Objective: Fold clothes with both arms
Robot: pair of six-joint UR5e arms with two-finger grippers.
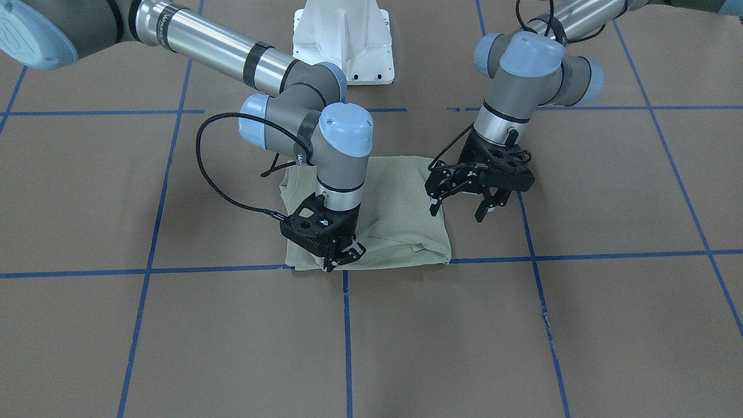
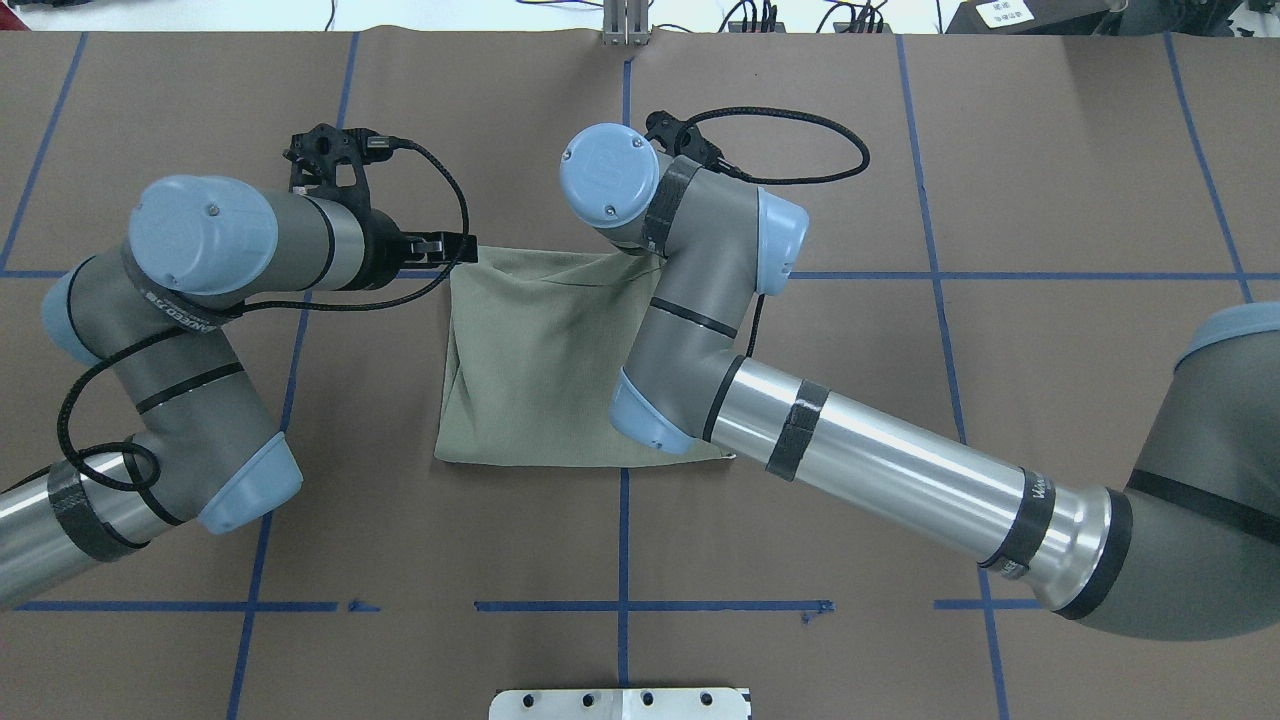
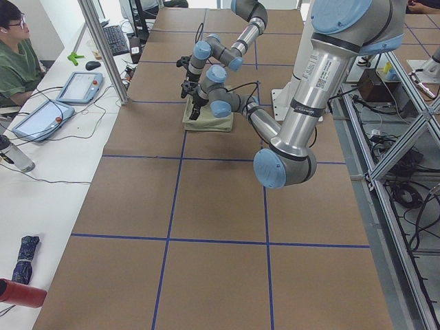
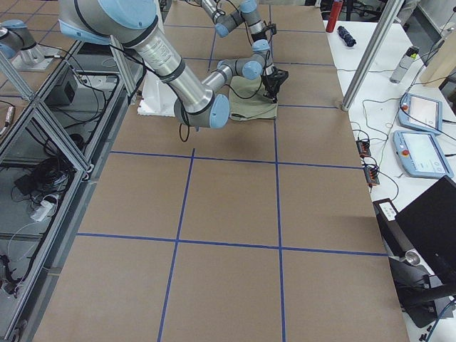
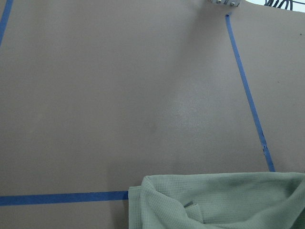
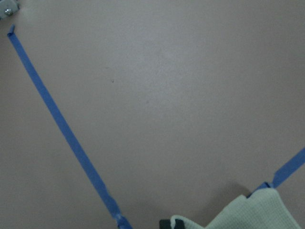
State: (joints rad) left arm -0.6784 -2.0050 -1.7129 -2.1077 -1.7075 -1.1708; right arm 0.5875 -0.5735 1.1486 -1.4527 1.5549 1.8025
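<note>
The sage-green shirt [image 1: 400, 203] lies folded into a rough rectangle on the brown table, also in the overhead view [image 2: 530, 370]. My right gripper [image 1: 342, 256] is down on the shirt's edge farthest from the robot's base and looks shut on the cloth. In the overhead view its wrist hides it. The right wrist view shows a shirt corner [image 6: 259, 212] at the bottom. My left gripper [image 1: 458, 208] is open and empty. It hovers just off the shirt's side edge, near the far-left corner in the overhead view [image 2: 440, 245]. The left wrist view shows the shirt's edge [image 5: 219, 200] below it.
The white pedestal base [image 1: 342, 40] stands behind the shirt. Blue tape lines [image 1: 580, 255] grid the brown table cover. An operator [image 3: 17, 55] sits at a side desk with tablets [image 3: 79, 86]. Open table surface lies on all sides of the shirt.
</note>
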